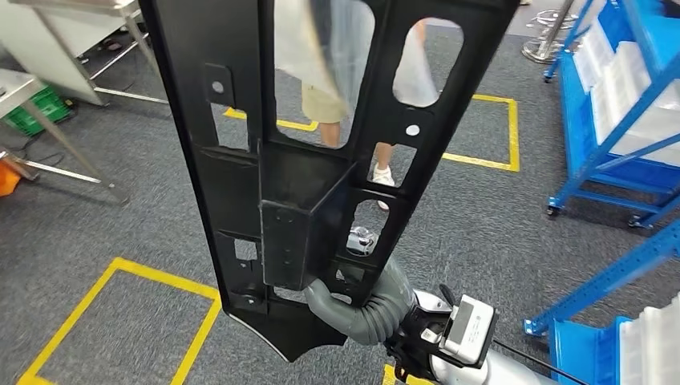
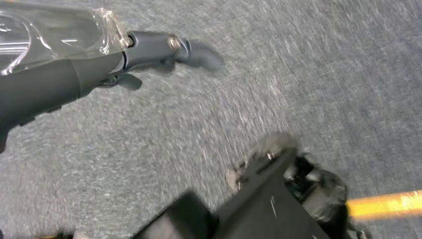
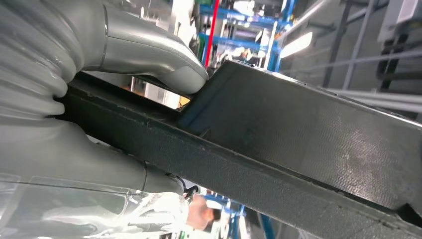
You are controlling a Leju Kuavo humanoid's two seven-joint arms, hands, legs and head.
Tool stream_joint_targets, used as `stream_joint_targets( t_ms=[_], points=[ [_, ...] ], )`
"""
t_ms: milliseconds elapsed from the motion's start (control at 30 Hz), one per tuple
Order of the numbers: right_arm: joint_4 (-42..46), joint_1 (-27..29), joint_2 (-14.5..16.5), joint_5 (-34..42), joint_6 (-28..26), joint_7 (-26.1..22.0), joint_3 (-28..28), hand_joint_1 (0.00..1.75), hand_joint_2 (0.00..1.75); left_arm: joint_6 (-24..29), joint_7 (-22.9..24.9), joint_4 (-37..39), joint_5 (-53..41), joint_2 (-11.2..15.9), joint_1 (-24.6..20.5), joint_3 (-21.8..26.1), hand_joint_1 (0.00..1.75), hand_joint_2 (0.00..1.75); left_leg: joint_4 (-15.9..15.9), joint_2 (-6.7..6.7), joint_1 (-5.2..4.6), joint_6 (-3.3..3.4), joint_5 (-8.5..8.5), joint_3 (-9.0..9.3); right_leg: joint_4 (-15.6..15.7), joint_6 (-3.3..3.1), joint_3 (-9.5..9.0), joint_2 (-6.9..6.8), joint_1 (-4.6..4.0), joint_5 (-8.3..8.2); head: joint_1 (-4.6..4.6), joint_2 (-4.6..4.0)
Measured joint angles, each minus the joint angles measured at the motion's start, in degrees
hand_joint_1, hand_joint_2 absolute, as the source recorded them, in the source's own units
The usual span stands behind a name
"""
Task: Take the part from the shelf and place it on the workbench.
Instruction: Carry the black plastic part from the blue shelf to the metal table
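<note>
Head view, black part (image 1: 321,144) upright, right robot hand (image 1: 353,309) gripping (lower end)

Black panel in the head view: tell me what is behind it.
Through the black panel's cutouts show a person's legs and white shoe on grey carpet. Part of the rest of the person is covered.

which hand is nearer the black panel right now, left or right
Right. The right hand grips the black panel near its lower end, thumb pressed against it. The left hand hangs apart over the grey carpet, holding nothing.
</note>
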State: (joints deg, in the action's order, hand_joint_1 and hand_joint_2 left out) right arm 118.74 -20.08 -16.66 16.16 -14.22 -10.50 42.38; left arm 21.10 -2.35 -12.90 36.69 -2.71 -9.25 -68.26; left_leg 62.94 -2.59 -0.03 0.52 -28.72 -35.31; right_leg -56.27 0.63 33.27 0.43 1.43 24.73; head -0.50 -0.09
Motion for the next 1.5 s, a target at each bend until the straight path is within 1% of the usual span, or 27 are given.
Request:
stream_joint_targets(
  t_ms=[67, 100, 133, 233, 300, 367, 400, 467, 533, 567, 600, 633, 700, 767, 833, 900, 967, 1033, 1100, 1133, 1167, 1200, 1267, 1333, 1400, 1433, 1500],
  points=[
    [0.1, 0.1, -0.1, 0.0, -0.2, 0.3, 0.0, 1.75, 1.75, 0.1, -0.1, 0.0, 0.2, 0.0, -0.4, 0.1, 0.00, 1.75, 7.9, 1.62, 0.13, -0.36, -2.90, -4.10, 0.0, -0.15, -0.12, -1.61, -0.16, 0.25, -0.07, 0.00],
    [0.2, 0.1, -0.2, 0.0, -0.3, 0.4, 0.0, 1.75, 1.75, 0.1, -0.2, 0.0, 0.3, 0.0, -0.5, 0.1, 0.00, 1.75, 9.5, 1.87, 0.15, -0.38, -3.04, -5.05, 0.0, -0.14, -0.22, -2.40, -0.20, 0.39, -0.07, 0.00],
    [0.2, 0.1, -0.3, 0.0, -0.4, 0.5, 0.0, 1.75, 1.75, 0.1, -0.2, 0.0, 0.3, 0.0, -0.5, 0.1, 0.00, 1.75, 8.8, 2.09, 0.15, -0.33, -2.07, -4.74, 0.0, -0.09, -0.40, -3.11, -0.22, 0.54, -0.07, 0.00],
    [0.6, 0.1, -0.4, -0.1, -0.6, 0.8, -0.3, 1.75, 1.75, 0.1, -0.1, 0.0, 0.3, 0.0, -0.1, 0.1, 0.00, 1.75, -3.3, 4.71, -0.29, 0.43, 3.75, 1.27, 0.0, 0.31, -1.27, -4.86, -0.35, 1.08, -0.07, 0.00],
    [0.9, 0.1, -0.5, -0.2, -0.6, 1.0, -0.6, 1.75, 1.75, 0.0, 0.0, 0.0, 0.3, 0.0, 0.1, 0.1, 0.00, 1.75, -7.8, 6.04, -0.87, 1.09, 5.12, 3.25, 0.0, 0.80, -1.59, -5.82, -0.50, 1.40, -0.05, 0.00],
    [1.1, 0.1, -0.6, -0.4, -0.7, 1.3, -0.7, 1.75, 1.75, 0.0, 0.0, 0.0, 0.3, 0.0, 0.3, 0.1, 0.00, 1.75, -8.2, 5.02, -1.07, 1.63, 5.11, 3.12, 0.2, 1.40, -1.88, -6.85, -0.56, 1.60, -0.03, 0.00],
    [1.3, 0.1, -0.6, -0.5, -0.8, 1.4, -0.8, 1.75, 1.75, 0.0, 0.0, 0.0, 0.3, 0.0, 0.3, 0.1, 0.00, 1.75, -8.4, 4.31, -0.94, 1.90, 5.25, 3.25, 0.1, 1.70, -2.04, -6.68, -0.48, 1.83, -0.03, 0.00],
    [1.6, 0.2, -0.8, -0.7, -0.9, 1.4, -1.0, 1.75, 1.75, 0.1, 0.0, 0.0, 0.3, -0.1, 0.4, 0.1, 0.00, 1.75, -8.9, 2.99, -0.53, 2.60, 5.57, 3.74, -2.7, 2.07, -1.03, -4.29, -0.37, 3.72, 0.06, 0.00],
    [1.8, 0.5, -1.0, -0.8, -1.0, 1.5, -1.1, 1.75, 1.75, 0.1, 0.1, 0.0, 0.3, -0.1, 0.4, 0.1, 0.00, 1.75, -8.9, 1.68, -0.40, 3.08, 5.58, 3.94, -10.2, 2.13, 2.70, -1.50, -0.31, 7.33, 0.18, 0.00],
    [1.8, 0.7, -1.1, -0.9, -1.1, 1.5, -1.2, 1.75, 1.75, 0.1, 0.1, 0.0, 0.3, -0.2, 0.4, 0.1, 0.00, 1.75, -8.9, 0.88, -0.42, 3.18, 5.54, 3.96, -14.2, 2.17, 4.86, -0.99, -0.32, 8.70, 0.22, 0.00],
    [1.8, 0.9, -1.3, -0.9, -1.1, 1.6, -1.2, 1.75, 1.75, 0.1, 0.1, 0.0, 0.3, -0.2, 0.5, 0.1, 0.00, 1.75, -8.8, 0.02, -0.44, 3.22, 5.49, 4.01, -16.6, 2.18, 6.38, -0.80, -0.33, 9.06, 0.22, 0.00],
    [1.8, 1.0, -1.4, -0.9, -1.2, 1.7, -1.2, 1.75, 1.75, 0.1, 0.1, 0.0, 0.3, -0.3, 0.5, 0.1, 0.00, 1.75, -8.8, -0.91, -0.44, 3.21, 5.44, 4.12, -16.6, 2.16, 6.81, -0.72, -0.33, 8.16, 0.23, 0.00],
    [1.9, 1.2, -1.6, -0.9, -1.2, 1.7, -1.3, 1.75, 1.75, 0.1, 0.1, 0.0, 0.3, -0.3, 0.5, 0.1, 0.00, 1.75, -8.7, -2.71, -0.35, 2.99, 5.20, 4.51, -10.2, 2.10, 4.32, 0.11, -0.19, 3.71, 0.22, 0.00],
    [2.0, 1.2, -1.8, -0.9, -1.2, 1.8, -1.4, 1.75, 1.75, 0.1, 0.1, 0.0, 0.3, -0.3, 0.5, 0.1, 0.00, 1.75, -8.5, -4.22, -0.36, 2.51, 4.80, 4.62, -2.6, 2.01, 0.88, 2.61, 0.08, 0.53, 0.20, 0.00],
    [2.2, 1.2, -1.9, -0.9, -1.2, 1.8, -1.4, 1.75, 1.75, 0.1, 0.1, 0.0, 0.4, -0.4, 0.5, 0.1, 0.00, 1.75, -8.3, -5.39, -0.29, 1.99, 4.58, 4.29, -0.1, 1.74, -0.31, 3.71, 0.06, 0.20, 0.16, 0.00],
    [2.4, 1.2, -1.9, -0.9, -1.2, 1.9, -1.4, 1.75, 1.75, 0.1, 0.1, 0.0, 0.4, -0.3, 0.6, 0.1, 0.00, 1.75, -8.2, -6.09, -0.10, 1.48, 4.43, 4.01, 0.1, 1.22, -0.45, 2.33, 0.00, 0.21, 0.16, 0.00],
    [2.5, 1.2, -2.0, -0.9, -1.2, 1.9, -1.4, 1.75, 1.75, 0.2, 0.1, 0.0, 0.4, -0.3, 0.6, 0.2, 0.00, 1.75, -5.7, -3.74, -0.22, 0.81, 2.96, 2.85, 0.2, 0.58, -0.79, 0.86, 0.16, 0.38, -0.10, 0.00],
    [2.7, 1.3, -2.0, -0.9, -1.2, 1.9, -1.4, 1.75, 1.75, 0.2, 0.0, 0.0, 0.5, -0.4, 0.3, 0.2, 0.00, 1.75, 1.5, 0.11, -0.24, 0.13, -0.33, -0.74, 0.3, 0.14, -1.14, -0.76, 0.05, 0.72, -0.41, 0.00],
    [2.7, 1.5, -2.1, -0.8, -1.2, 1.9, -1.4, 1.75, 1.75, 0.4, -0.1, 0.0, 0.5, -0.3, -0.2, 0.3, 0.00, 1.75, 8.5, 1.65, -0.06, -0.25, -2.53, -4.52, 0.2, 0.02, -1.43, -2.53, -0.12, 1.08, -0.44, 0.00],
    [2.7, 1.6, -2.1, -0.8, -1.2, 1.9, -1.4, 1.75, 1.75, 0.4, -0.1, 0.0, 0.5, -0.3, -0.3, 0.4, 0.00, 1.75, 9.2, 1.91, -0.03, -0.29, -2.15, -5.01, 0.2, 0.05, -1.63, -3.32, -0.14, 1.28, -0.44, 0.00],
    [2.7, 1.6, -2.1, -0.8, -1.2, 1.9, -1.4, 1.75, 1.75, 0.4, -0.1, 0.0, 0.5, -0.3, -0.3, 0.4, 0.00, 1.75, 7.4, 2.19, -0.02, -0.22, -0.65, -4.20, 0.2, 0.11, -1.93, -4.06, -0.17, 1.51, -0.45, 0.00],
    [2.8, 1.6, -2.2, -0.8, -1.2, 1.9, -1.4, 1.75, 1.75, 0.4, 0.0, 0.0, 0.5, -0.3, -0.1, 0.4, 0.00, 1.75, 3.5, 2.91, -0.08, 0.00, 1.62, -2.30, 0.2, 0.21, -2.31, -4.71, -0.19, 1.76, -0.45, 0.00],
    [2.9, 1.6, -2.2, -0.8, -1.2, 1.9, -1.4, 1.75, 1.75, 0.4, 0.1, 0.0, 0.5, -0.3, 0.3, 0.4, 0.00, 1.75, -4.8, 5.62, -0.63, 0.77, 5.00, 1.65, 0.3, 0.54, -3.00, -5.86, -0.40, 2.26, -0.44, -0.01],
    [2.9, 1.5, -2.2, -0.9, -1.2, 1.9, -1.4, 1.75, 1.75, 0.4, 0.1, 0.0, 0.5, -0.3, 0.5, 0.4, 0.00, 1.75, -7.9, 6.85, -1.23, 1.54, 5.54, 2.76, 0.3, 1.02, -3.27, -6.93, -0.63, 2.63, -0.42, -0.01],
    [3.0, 1.5, -2.2, -0.8, -1.2, 1.8, -1.4, 1.75, 1.75, 0.4, 0.1, 0.0, 0.5, -0.3, 0.5, 0.5, 0.00, 1.75, -8.2, 5.41, -1.17, 2.14, 5.63, 2.65, 0.5, 1.60, -3.58, -7.95, -0.69, 2.96, -0.42, 0.00],
    [3.0, 1.4, -2.2, -0.8, -1.2, 1.8, -1.4, 1.75, 1.75, 0.3, 0.1, 0.0, 0.5, -0.3, 0.5, 0.5, 0.00, 1.75, -8.5, 4.59, -0.98, 2.44, 5.76, 2.87, 0.2, 1.88, -3.73, -7.26, -0.63, 3.33, -0.37, -0.01],
    [3.1, 1.4, -2.2, -0.8, -1.1, 1.7, -1.5, 1.75, 1.75, 0.3, 0.1, 0.0, 0.4, -0.3, 0.6, 0.4, 0.00, 1.75, -9.0, 3.20, -0.45, 3.06, 6.03, 3.52, -3.6, 2.31, -2.38, -3.93, -0.47, 5.55, -0.22, -0.01]
  ],
)
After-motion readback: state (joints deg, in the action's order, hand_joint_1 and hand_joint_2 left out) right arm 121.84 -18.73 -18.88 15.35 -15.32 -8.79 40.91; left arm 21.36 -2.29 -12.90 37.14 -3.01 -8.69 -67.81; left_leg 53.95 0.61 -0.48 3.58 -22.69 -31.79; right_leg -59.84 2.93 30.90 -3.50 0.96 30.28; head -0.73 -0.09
